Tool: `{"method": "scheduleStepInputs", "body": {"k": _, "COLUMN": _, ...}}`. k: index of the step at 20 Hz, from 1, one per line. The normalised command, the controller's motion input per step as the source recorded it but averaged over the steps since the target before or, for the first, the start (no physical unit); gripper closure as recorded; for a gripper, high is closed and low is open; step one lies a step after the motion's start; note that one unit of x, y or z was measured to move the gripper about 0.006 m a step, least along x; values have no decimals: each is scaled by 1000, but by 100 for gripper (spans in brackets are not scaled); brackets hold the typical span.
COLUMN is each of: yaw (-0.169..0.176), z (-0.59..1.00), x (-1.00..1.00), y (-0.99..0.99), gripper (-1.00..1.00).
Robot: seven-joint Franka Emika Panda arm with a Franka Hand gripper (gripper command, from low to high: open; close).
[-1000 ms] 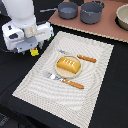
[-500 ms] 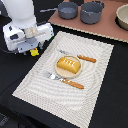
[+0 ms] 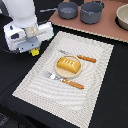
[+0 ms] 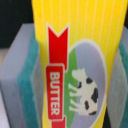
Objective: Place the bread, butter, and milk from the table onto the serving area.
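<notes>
The bread point(image 3: 68, 65) lies on the round tan plate point(image 3: 59, 73) in the middle of the cream striped serving area point(image 3: 95, 95). My gripper point(image 3: 34, 49) is low over the black table beside the placemat at the exterior view's left, shut on the butter point(image 3: 34, 51), whose yellow end pokes out below the fingers. In the wrist view the butter point(image 4: 75, 65) fills the frame, yellow with a red "BUTTER" banner and a cow mark, clamped between the grey and teal pads point(image 4: 22, 80). The milk is out of view.
Orange-handled cutlery lies beside the plate: a knife point(image 3: 86, 58) behind it, a fork point(image 3: 73, 83) in front. A pinkish-brown board point(image 3: 107, 27) at the back holds two grey pots point(image 3: 92, 12) and a bowl point(image 3: 122, 17). The black table point(image 3: 10, 65) surrounds the mat.
The gripper with the butter has shifted slightly toward the placemat; the bread and the cutlery have not moved.
</notes>
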Motion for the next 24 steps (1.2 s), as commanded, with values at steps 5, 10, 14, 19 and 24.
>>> {"method": "scheduleStepInputs", "body": {"k": 5, "yaw": -10, "z": 1000, "x": 729, "y": -565, "gripper": 100}}
{"method": "scheduleStepInputs", "body": {"k": 10, "yaw": -13, "z": 886, "x": 724, "y": -598, "gripper": 100}}
{"method": "scheduleStepInputs", "body": {"k": 14, "yaw": -18, "z": 583, "x": 597, "y": -621, "gripper": 100}}
{"method": "scheduleStepInputs", "body": {"k": 19, "yaw": -12, "z": 676, "x": 641, "y": -629, "gripper": 100}}
{"method": "scheduleStepInputs", "body": {"k": 24, "yaw": -16, "z": 735, "x": 670, "y": -627, "gripper": 100}}
